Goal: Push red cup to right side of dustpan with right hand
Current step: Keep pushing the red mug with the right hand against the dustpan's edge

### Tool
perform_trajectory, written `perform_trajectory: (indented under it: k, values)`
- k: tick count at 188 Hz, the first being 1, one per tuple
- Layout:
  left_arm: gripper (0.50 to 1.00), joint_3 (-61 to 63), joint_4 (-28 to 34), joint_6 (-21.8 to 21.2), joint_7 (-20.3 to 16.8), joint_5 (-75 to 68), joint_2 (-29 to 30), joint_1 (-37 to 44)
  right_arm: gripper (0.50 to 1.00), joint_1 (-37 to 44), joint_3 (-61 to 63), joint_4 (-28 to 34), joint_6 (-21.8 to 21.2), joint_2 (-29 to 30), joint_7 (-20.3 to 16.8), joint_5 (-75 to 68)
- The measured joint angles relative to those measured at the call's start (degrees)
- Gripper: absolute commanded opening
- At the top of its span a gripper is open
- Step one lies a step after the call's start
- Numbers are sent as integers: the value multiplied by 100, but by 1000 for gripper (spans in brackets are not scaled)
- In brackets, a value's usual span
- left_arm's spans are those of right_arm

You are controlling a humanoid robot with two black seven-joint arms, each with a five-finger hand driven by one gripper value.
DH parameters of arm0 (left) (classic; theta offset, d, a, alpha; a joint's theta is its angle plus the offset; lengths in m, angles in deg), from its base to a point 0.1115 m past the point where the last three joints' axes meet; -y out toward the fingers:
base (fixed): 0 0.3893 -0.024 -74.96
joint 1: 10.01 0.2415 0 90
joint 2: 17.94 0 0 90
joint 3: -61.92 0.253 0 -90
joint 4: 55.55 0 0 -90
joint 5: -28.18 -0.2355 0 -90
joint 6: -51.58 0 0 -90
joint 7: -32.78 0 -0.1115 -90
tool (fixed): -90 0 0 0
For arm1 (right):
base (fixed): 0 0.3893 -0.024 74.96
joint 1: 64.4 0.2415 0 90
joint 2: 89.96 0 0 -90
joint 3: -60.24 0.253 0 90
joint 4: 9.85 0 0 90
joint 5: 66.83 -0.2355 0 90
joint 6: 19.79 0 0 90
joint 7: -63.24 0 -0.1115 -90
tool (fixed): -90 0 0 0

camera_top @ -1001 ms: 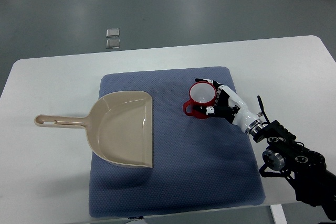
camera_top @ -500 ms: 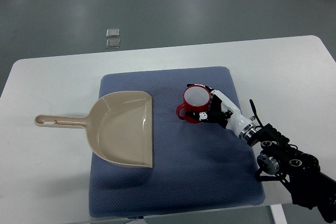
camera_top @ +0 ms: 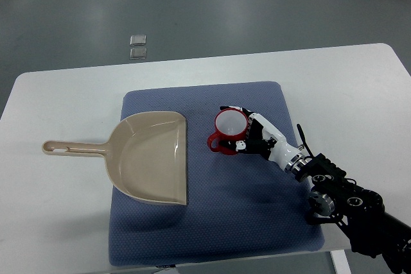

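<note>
A red cup (camera_top: 227, 132) stands upright a little right of the frame's centre, on a blue textured mat (camera_top: 218, 222) that covers the middle of a white table (camera_top: 58, 101). The cup is red on the outside with a pale, whitish interior seen through its round open mouth, and it has a red loop handle that sticks out toward the lower left. It sits just right of the open edge of a beige dustpan (camera_top: 151, 155), with a narrow strip of mat between them; the two do not touch.

The dustpan lies flat at centre left, its wide scoop on the mat and its long handle reaching left onto the bare table, with a slot near the handle's end.

The right hand (camera_top: 253, 138) comes in from the lower right corner on a black, jointed arm with a white forearm section. Its black and white fingers (camera_top: 239, 146) are curled against the right and lower sides of the cup, touching it; whether they wrap around it or only press against it cannot be told from this view.

At the upper left, on the grey floor beyond the table, lie two small square floor plates (camera_top: 138, 46), one above the other.
</note>
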Motion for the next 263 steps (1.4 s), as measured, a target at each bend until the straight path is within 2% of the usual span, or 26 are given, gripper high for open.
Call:
perform_trajectory:
  k: [263]
  values:
    - [1000, -1, 0, 0, 0, 0, 0, 0, 928, -46, -365, 157, -16, 45, 0, -9]
